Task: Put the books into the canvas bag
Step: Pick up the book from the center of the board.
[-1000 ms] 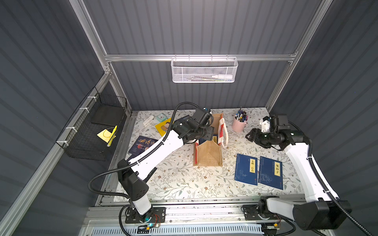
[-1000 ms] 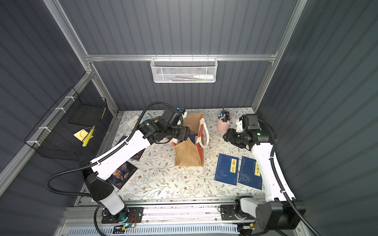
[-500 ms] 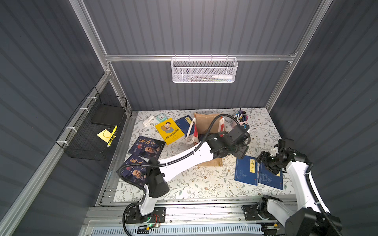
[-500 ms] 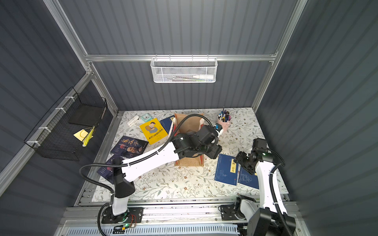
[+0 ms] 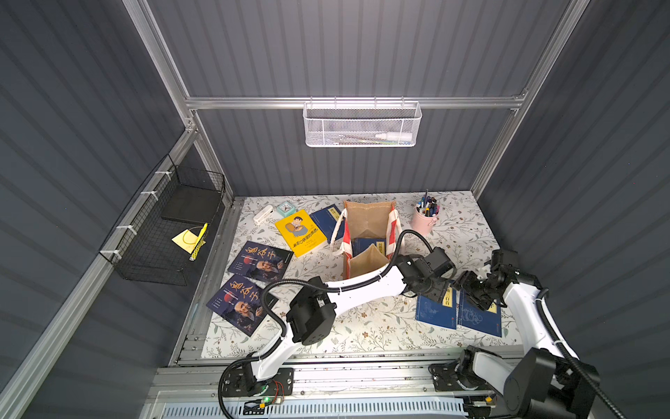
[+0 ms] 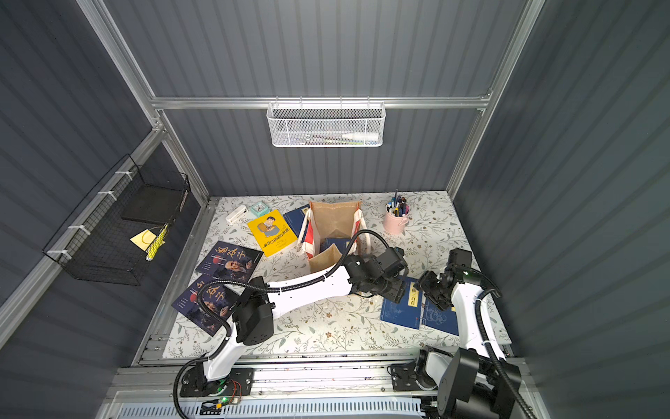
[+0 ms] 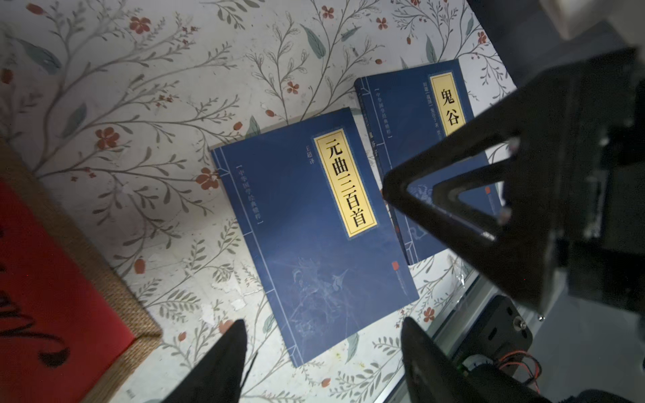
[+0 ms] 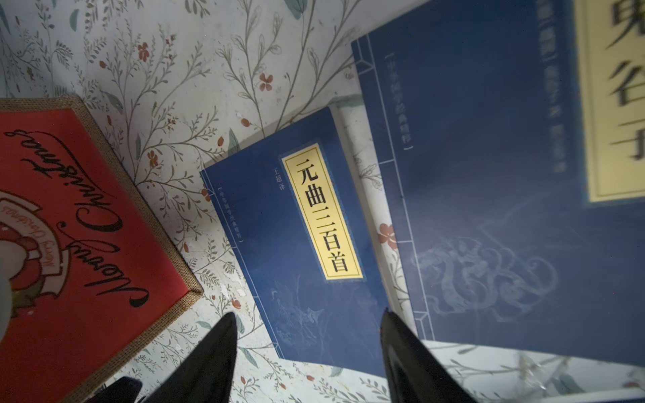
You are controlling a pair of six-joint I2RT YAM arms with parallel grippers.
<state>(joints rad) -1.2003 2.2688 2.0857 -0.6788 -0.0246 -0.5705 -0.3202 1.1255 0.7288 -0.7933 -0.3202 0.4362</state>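
The canvas bag (image 5: 368,217) stands open mid-table, with one blue book (image 5: 366,246) inside it. Two blue books (image 5: 435,308) (image 5: 478,317) lie flat at the right front. My left gripper (image 5: 438,290) hovers open over the nearer one (image 7: 314,226), its fingertips either side of the book's lower end. My right gripper (image 5: 469,290) is open too, low over the same pair (image 8: 296,244) (image 8: 488,174). A yellow cartoon book (image 5: 299,232), another blue book (image 5: 326,223) and two dark navy books (image 5: 259,261) (image 5: 239,303) lie left of the bag.
A pink pen cup (image 5: 424,219) stands right of the bag. A small teal clock (image 5: 286,208) and a white item (image 5: 263,214) sit at the back left. A black wire basket (image 5: 170,225) hangs on the left wall, a white mesh basket (image 5: 362,125) on the back wall.
My left arm swung from the bag's left side across its front to the blue books at the right. My right arm dropped from beside the pen cup to the same books.
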